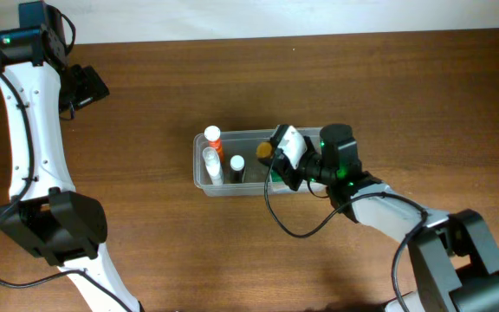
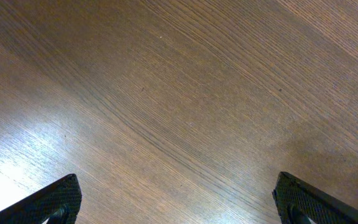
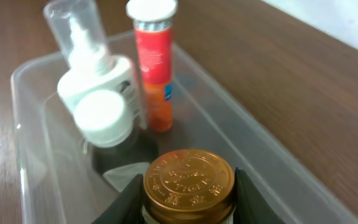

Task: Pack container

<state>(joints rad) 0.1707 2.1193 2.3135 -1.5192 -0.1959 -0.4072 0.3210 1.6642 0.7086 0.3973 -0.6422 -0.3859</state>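
Currently we note the container lying lengthwise left-to-right overhead; right gripper clasps a gold-capped jar; left gripper released.

Overhead: fixed above, looks straight down on the bench, far enough off to take in both my arms and the whole container. Left wrist: faces down at bare wood from close by; only the tips of my left fingers show, in the bottom corners. Right wrist: very near, looks past my right fingers and the gold-lidded jar between them, along the container to the orange tube. Overhead and right wrist share container and tube; left wrist shares only wood
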